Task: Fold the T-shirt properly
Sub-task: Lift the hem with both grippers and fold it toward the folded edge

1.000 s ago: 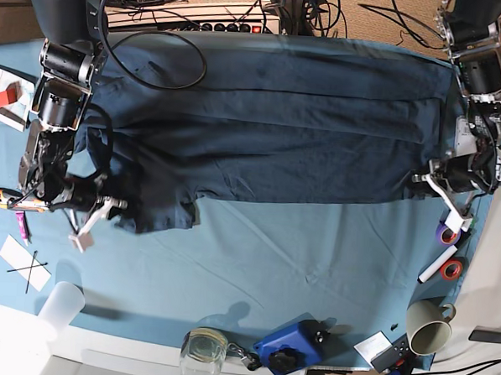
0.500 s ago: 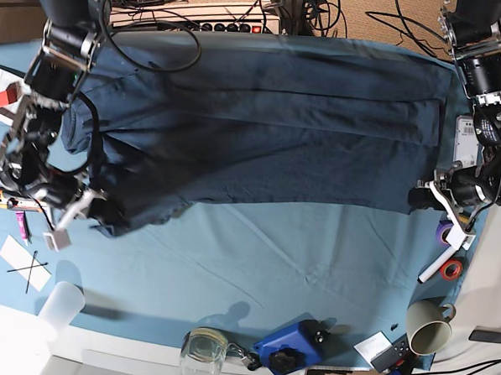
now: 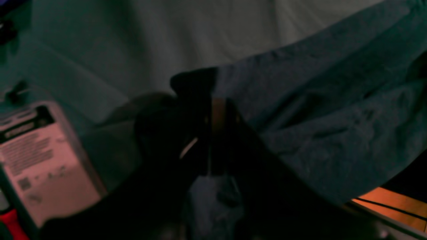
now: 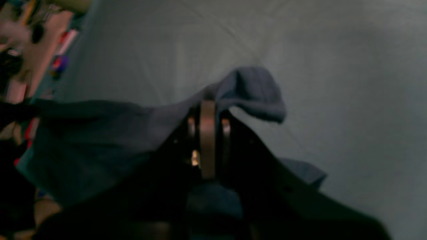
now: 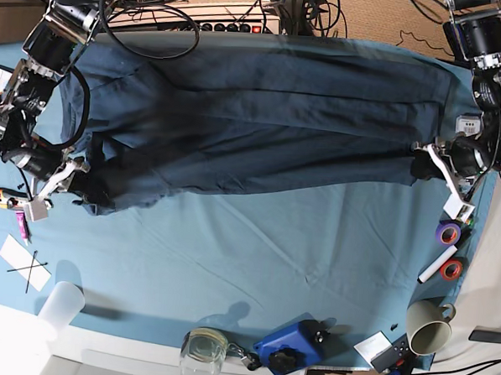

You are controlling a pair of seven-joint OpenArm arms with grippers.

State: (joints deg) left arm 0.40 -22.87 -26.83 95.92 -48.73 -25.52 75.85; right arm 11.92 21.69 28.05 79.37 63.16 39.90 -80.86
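Two grippers hold one T-shirt [image 5: 262, 121], which lies stretched across the teal cloth [image 5: 297, 265] on the bench. At the base view's left, the right gripper [image 5: 81, 172] is clamped tight on the shirt's lower corner; a second ago it sat lower and further in, and the bunched cloth that hung below it has since been drawn up and outward, so the near edge runs straighter. At that view's right, the left gripper [image 5: 421, 167] is likewise pinched shut on the opposite corner and has risen a little. Along the near edge stand one white cup [image 5: 60, 306], one glass [image 5: 201, 353] and one mug [image 5: 429, 325]; two tape rolls [image 5: 448, 232] lie by the right edge.
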